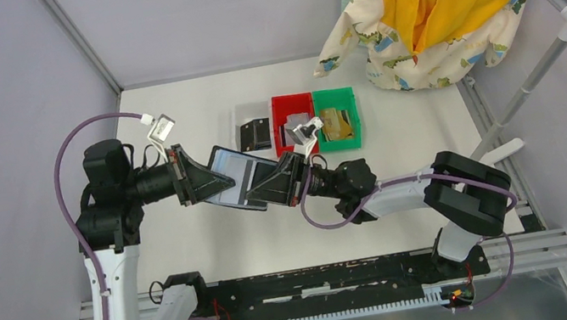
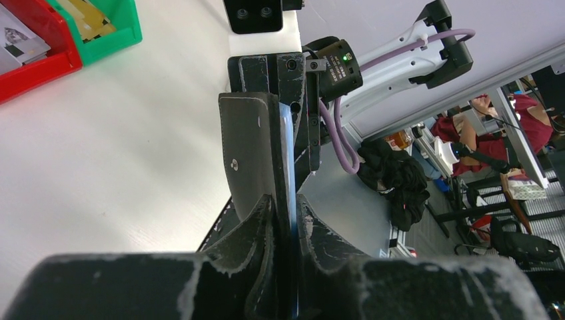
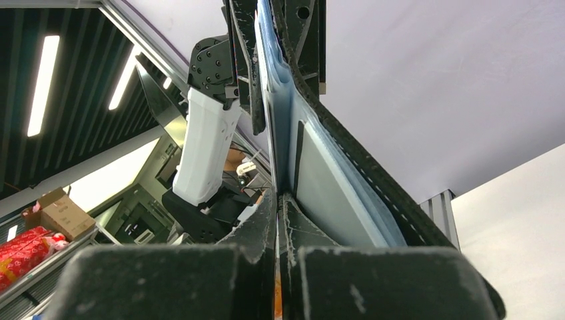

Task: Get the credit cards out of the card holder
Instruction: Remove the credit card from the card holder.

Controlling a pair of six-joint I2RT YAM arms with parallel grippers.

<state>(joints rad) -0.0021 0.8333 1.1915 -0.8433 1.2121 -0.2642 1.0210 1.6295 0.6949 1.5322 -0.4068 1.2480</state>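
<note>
The card holder hangs open above the table between my two grippers, black outside and light blue-grey inside. My left gripper is shut on its left cover; up close the fingertips pinch the black leaf. My right gripper is shut on a thin inner layer at the holder's right end. A thin orange sliver shows between those jaws; whether it is a card I cannot tell. Credit cards lie in the bins: black, silvery and gold.
Behind the holder stand a white bin, a red bin and a green bin in a row. A yellow and patterned garment hangs from a rack at the back right, its pole slanting along the table's right edge.
</note>
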